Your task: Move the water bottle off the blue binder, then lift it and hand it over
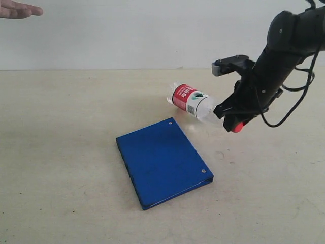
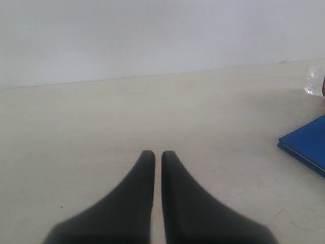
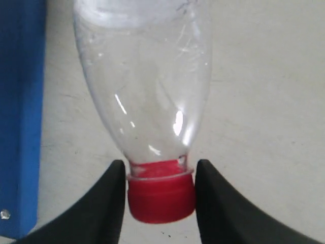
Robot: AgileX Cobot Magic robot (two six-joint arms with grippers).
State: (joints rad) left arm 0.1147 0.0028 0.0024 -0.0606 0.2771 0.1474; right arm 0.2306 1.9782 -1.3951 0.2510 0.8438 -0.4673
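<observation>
Between my right jaws sits the red cap (image 3: pixel 160 199) of the water bottle (image 3: pixel 147 86). These jaws are clamped on the cap, one on each side. The clear bottle sticks out from them, tilted, with its bottom end lower than the cap. Its red and white label (image 1: pixel 189 99) is near that far end. The bottle is not on the blue binder (image 1: pixel 163 162). It is just past the binder's far corner and looks to be up off the table (image 1: pixel 61 152). The binder lies flat and closed on the table, with two small silver rivets (image 1: pixel 170 122) near one edge. My left jaws are pressed together with nothing in them, over bare table, apart from the binder. A person's hand (image 1: pixel 19 9) shows far off on the left side, well apart from the bottle.
</observation>
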